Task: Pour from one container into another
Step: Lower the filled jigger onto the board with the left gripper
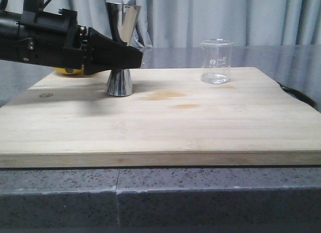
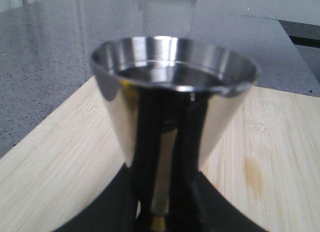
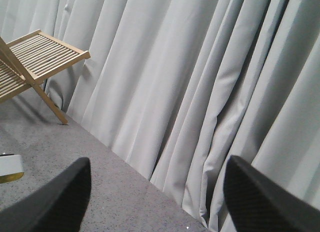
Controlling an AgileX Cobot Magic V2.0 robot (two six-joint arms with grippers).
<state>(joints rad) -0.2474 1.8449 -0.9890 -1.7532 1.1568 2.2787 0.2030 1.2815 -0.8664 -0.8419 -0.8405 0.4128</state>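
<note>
The steel jigger stands upright on the wooden board, at its back left. My left gripper comes in from the left at the height of the jigger's waist. In the left wrist view the jigger's upper cup fills the picture, and the black fingers press in on both sides of the narrow waist. The clear glass beaker stands upright at the back right of the board, apart from both grippers. My right gripper is open, holds nothing, and faces the grey curtain; it does not show in the front view.
A yellow lemon lies behind my left arm, mostly hidden. Two faint brownish stains mark the board near the jigger. A black cable lies off the board's right edge. A wooden slatted rack stands by the curtain.
</note>
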